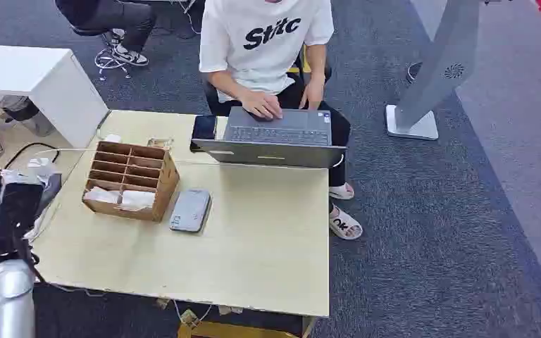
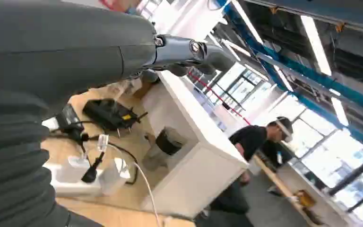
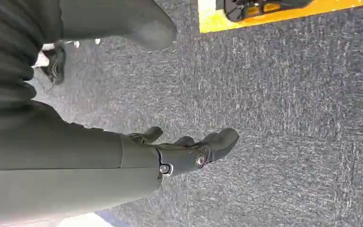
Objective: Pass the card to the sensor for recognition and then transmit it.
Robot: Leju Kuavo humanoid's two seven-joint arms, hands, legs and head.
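We are judging the task as not yet begun. The left hand is hovering at the table's left edge, beside the wooden organizer; in its wrist view its fingers are lying extended, holding nothing. The right hand is hanging over grey carpet, fingers loosely curled and apart, nothing held. Crumpled white wads are sitting in the organizer's front compartments. The grey slab just beside the organizer we are taking to be the sensor, though we cannot tell for certain. A person is typing at a laptop across the table. Remaining: gripping a card, presenting it to the sensor, handing it over.
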